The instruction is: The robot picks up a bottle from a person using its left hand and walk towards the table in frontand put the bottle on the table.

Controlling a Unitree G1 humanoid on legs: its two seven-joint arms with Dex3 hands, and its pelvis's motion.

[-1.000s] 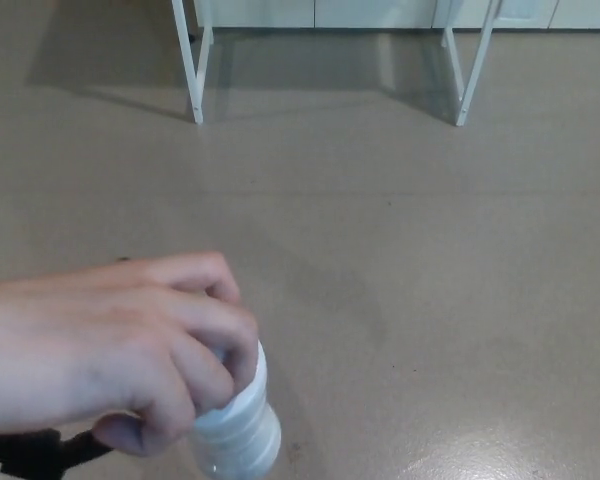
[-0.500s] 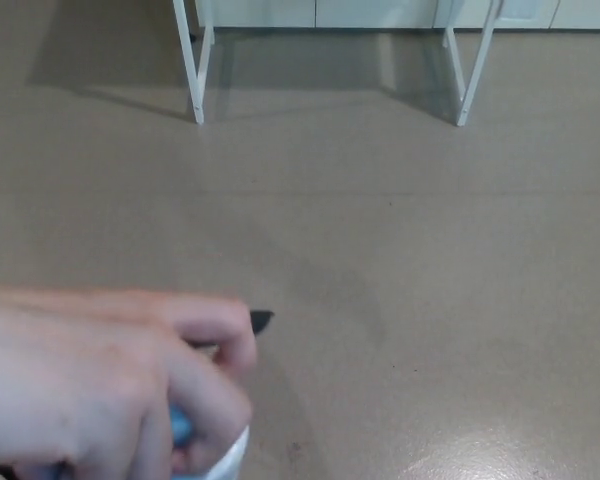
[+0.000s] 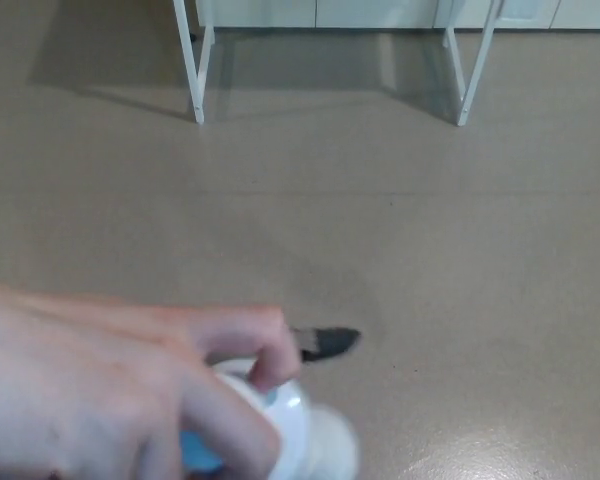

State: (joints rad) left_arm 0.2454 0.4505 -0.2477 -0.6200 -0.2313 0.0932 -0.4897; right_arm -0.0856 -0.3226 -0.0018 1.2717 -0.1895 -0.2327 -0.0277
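Left hand [image 3: 328, 342]: only black tip shows past person's hand [image 3: 100, 390]; open or closed, cannot tell. Right hand not in view. Bottle [image 3: 305, 440]: white with blue patch, blurred, in person's grip, just below black tip. Long axis unclear. No readable writing. Bench [image 3: 192, 70] legs well ahead.

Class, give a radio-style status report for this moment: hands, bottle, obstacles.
Left hand barely showing, grip unclear; right hand out of view. Bottle in a person's hand. Nothing standing between here and the table.
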